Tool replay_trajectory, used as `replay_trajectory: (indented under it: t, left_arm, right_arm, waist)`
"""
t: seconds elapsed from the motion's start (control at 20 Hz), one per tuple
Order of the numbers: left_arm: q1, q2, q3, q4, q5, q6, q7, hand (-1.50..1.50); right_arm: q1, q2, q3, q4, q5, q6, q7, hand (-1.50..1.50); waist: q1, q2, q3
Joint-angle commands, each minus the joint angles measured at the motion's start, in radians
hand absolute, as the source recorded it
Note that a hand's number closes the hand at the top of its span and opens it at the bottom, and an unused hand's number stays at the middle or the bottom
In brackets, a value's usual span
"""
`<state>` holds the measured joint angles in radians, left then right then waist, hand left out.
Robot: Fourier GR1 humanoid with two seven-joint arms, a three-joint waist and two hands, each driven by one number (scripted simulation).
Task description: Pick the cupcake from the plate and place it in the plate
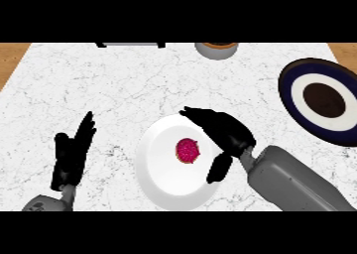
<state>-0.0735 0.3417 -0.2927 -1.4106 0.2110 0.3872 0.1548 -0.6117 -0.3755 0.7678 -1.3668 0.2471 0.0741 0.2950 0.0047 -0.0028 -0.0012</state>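
Observation:
A small cupcake (pixel 187 150) with pink-red frosting sits in the middle of a white plate (pixel 163 183) near the counter's front. My right hand (pixel 225 131) hovers over the plate's right rim, fingers relaxed and spread, thumb (pixel 216 169) pointing down; it holds nothing and is just right of the cupcake. A dark blue plate (pixel 322 102) with a white ring and brown centre lies at the right edge. My left hand (pixel 72 151) rests open left of the white plate, fingers pointing up.
A grey cup or bowl (pixel 218 49) stands at the back centre. A dark-edged object (pixel 130 44) shows at the back left. Wooden surface (pixel 6 62) borders the marble counter on both sides.

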Motion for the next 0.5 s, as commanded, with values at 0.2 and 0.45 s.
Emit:
replay_trajectory:
  t: [0.2, 0.45]
  left_arm:
    - [0.106, -0.009, 0.026, -0.065, -0.036, -0.038, -0.036, 0.0]
    - [-0.07, -0.055, 0.087, 0.048, -0.06, -0.052, 0.032, 0.0]
  right_arm:
    - [0.018, 0.099, -0.055, 0.046, 0.09, 0.142, 0.076, -1.5]
    - [0.045, 0.172, -0.079, 0.101, 0.176, 0.18, 0.04, -1.5]
  waist:
    - [0.003, 0.002, 0.001]
    - [-0.004, 0.004, 0.001]
